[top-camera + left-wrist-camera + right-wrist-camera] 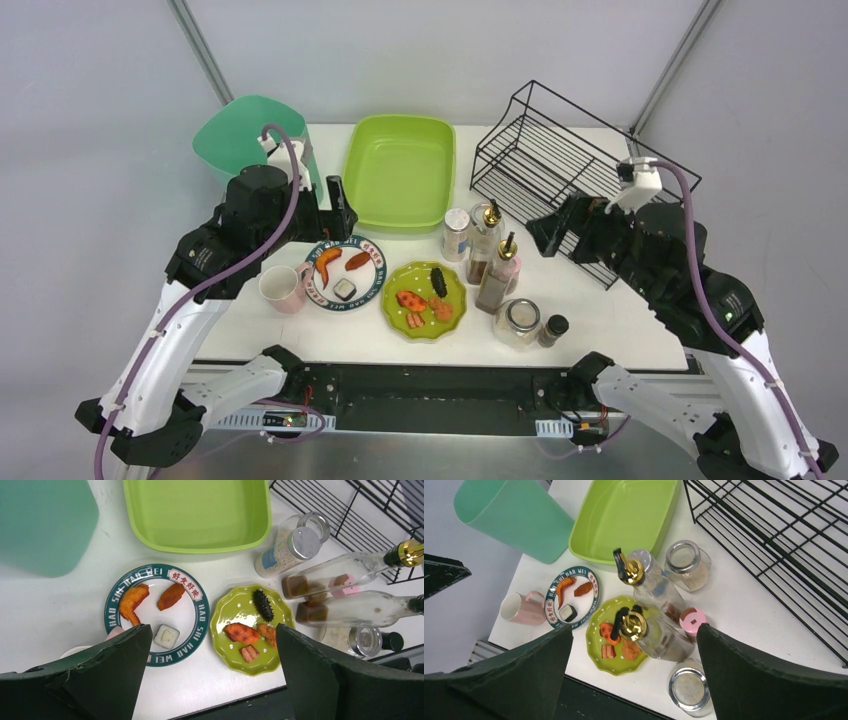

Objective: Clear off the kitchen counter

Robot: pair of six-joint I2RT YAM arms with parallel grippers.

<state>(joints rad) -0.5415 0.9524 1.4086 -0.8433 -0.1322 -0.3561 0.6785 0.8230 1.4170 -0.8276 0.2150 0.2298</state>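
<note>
White kitchen counter (610, 300) crowded with plates (368, 283), grey walls (450, 50) behind — left gripper (212, 630) and right gripper (634, 630) spread wide, empty.

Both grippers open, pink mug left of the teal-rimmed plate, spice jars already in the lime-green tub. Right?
No. The lime-green tub is empty; the spice jars stand on the kitchen counter beside the oil bottles, as the top external view shows. The rest holds: left gripper and right gripper open, pink mug left of the teal-rimmed plate.
</note>
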